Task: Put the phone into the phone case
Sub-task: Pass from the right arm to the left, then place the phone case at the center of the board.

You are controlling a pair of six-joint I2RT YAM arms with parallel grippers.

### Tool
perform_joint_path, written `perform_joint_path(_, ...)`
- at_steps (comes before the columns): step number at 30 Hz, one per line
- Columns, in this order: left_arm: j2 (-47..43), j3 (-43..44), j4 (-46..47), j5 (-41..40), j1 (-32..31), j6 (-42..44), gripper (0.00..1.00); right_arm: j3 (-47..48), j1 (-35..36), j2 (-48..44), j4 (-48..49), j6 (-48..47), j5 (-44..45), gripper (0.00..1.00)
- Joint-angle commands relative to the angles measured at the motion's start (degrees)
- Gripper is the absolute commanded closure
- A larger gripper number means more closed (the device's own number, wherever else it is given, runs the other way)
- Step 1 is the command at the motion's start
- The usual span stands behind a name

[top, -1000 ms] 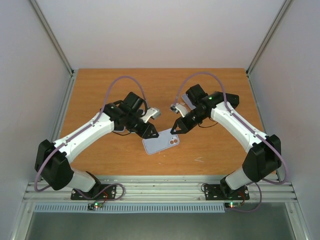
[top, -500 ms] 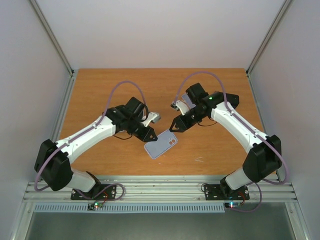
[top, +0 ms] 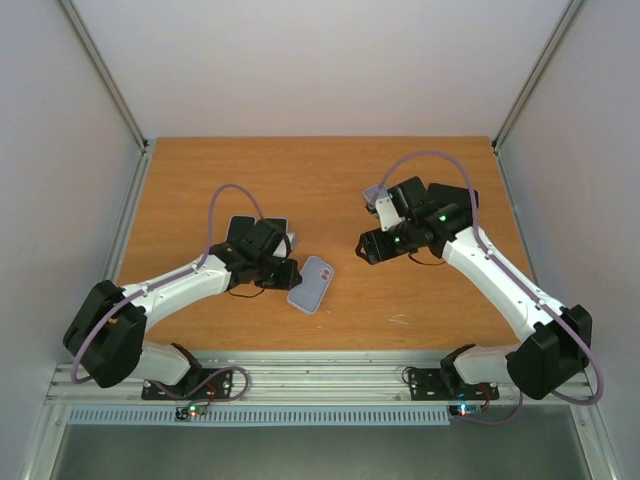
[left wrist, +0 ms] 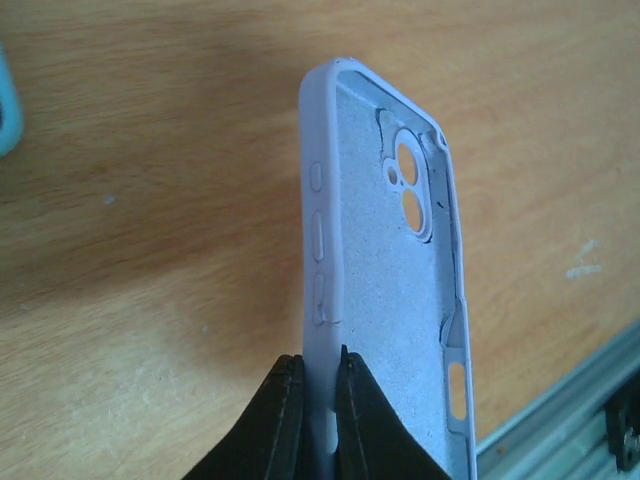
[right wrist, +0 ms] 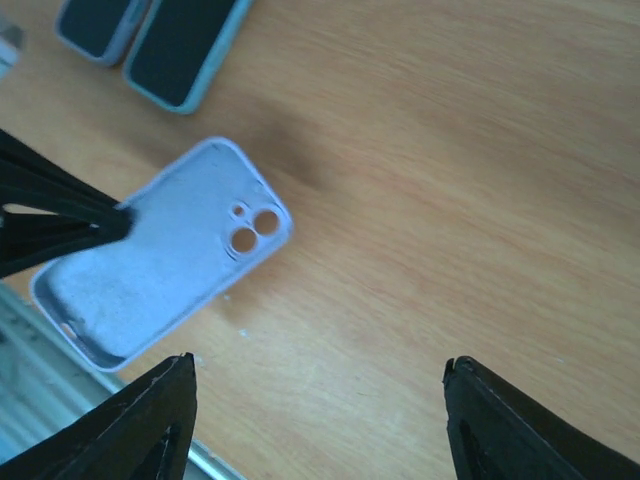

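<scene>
The lilac phone case [top: 312, 285] is pinched along one long side wall by my left gripper [top: 290, 272], which is shut on it. The left wrist view shows the case [left wrist: 390, 260] held face up at a tilt over the wood, its felt inside and camera holes showing. My left gripper [left wrist: 315, 362] has one finger on each side of that wall. My right gripper [right wrist: 318, 365] hangs open and empty, off to the right of the case [right wrist: 160, 255]. Two dark-screened phones lie side by side beyond it, one lilac-edged [right wrist: 95, 25], one teal-edged [right wrist: 185, 45].
The wooden table [top: 320, 180] has white walls on three sides. A metal rail [top: 320, 375] runs along its near edge, close below the case. A teal edge [left wrist: 6, 100] shows at the left border of the left wrist view.
My right gripper has opened, let go of the case's camera end and backed off up and to the right. My left gripper has closed tighter on the case and lowered it.
</scene>
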Motion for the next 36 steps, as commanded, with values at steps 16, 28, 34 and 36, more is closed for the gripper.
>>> perform_joint_path(16,11.6,-6.3,31.1,-16.1,-5.8,-28.3,0.95,-10.8,-0.2,-6.9,7.1,10.0,9.2,0.28)
perform_joint_path(28,15.6,-6.7,30.1,-17.0,-7.8,-29.8,0.86,-12.0,-0.2,-6.7,8.7,11.0,10.4,0.27)
perform_joint_path(34,11.2,-6.2,24.0,-20.4,-7.8,-27.8,0.64,-12.0,-0.2,-6.8,9.1,11.4,11.9,0.27)
perform_joint_path(36,9.6,-6.0,21.8,-20.9,-7.8,-26.8,0.57,-11.7,-0.2,-6.8,9.0,11.4,13.2,0.26)
